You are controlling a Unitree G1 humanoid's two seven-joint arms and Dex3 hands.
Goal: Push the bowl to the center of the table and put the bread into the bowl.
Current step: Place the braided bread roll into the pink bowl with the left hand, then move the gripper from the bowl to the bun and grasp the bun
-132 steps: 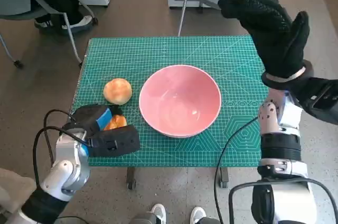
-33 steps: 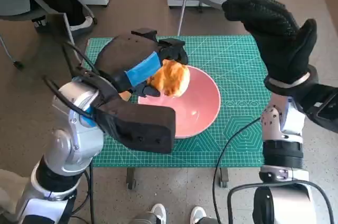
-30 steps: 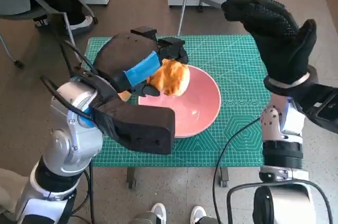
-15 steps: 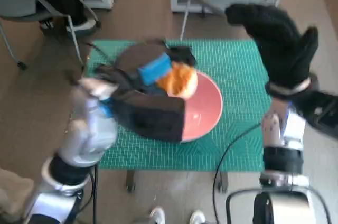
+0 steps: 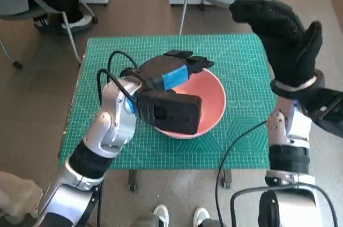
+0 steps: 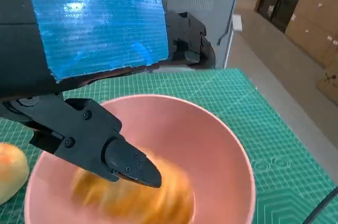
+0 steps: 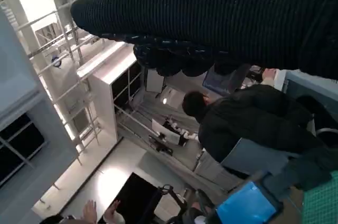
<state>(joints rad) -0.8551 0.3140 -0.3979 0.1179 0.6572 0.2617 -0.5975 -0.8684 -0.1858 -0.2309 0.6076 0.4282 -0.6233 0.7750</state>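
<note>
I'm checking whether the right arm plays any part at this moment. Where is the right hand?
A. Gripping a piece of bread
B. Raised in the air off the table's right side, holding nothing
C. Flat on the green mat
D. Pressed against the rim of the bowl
B: in the head view the gloved right hand is lifted up beside the table, away from the pink bowl, with nothing in it.

The head view looks steeply down from above onto the green mat (image 5: 236, 77) and surrounding floor. The left wrist view sits close behind the left hand (image 6: 90, 28), facing into the pink bowl (image 6: 222, 150) at short range; both views share the bowl (image 5: 211, 101) and mat (image 6: 274, 145). The right wrist view, behind the raised right hand (image 7: 222, 18), faces away from the table toward a seated person (image 7: 248, 123) in the room.
</note>
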